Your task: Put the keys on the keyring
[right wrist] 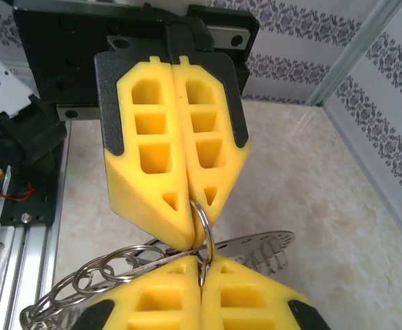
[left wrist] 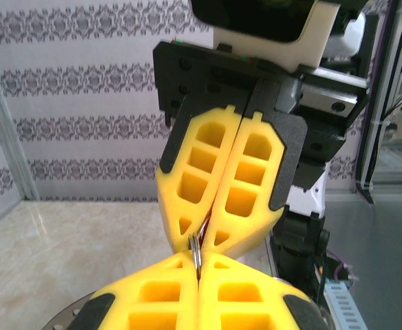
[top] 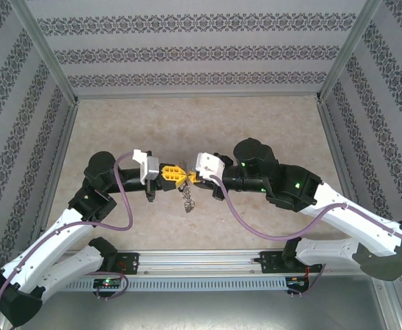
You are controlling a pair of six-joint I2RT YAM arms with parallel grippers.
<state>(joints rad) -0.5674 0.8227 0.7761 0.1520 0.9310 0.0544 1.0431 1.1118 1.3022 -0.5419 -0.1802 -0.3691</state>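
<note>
My two grippers meet tip to tip above the table's middle, the left gripper (top: 182, 174) and the right gripper (top: 189, 178) both shut. Both pinch one small steel wire ring (right wrist: 207, 221), the left (right wrist: 193, 230) from above and the right (right wrist: 202, 267) from below in the right wrist view. The ring's edge (left wrist: 196, 253) also pokes out of my left gripper (left wrist: 198, 267). A red sliver, perhaps the key tag (left wrist: 208, 221), shows between the right gripper's fingers (left wrist: 218, 206). The flat grey patterned keyring (right wrist: 277, 247) hangs behind, partly hidden.
A chain of several linked wire rings (right wrist: 84, 282) (top: 187, 199) trails from the held ring and dangles below the grippers. Patterned walls with aluminium posts (top: 49, 62) enclose the beige tabletop (top: 201, 124). A slotted rail (top: 201, 282) runs along the near edge.
</note>
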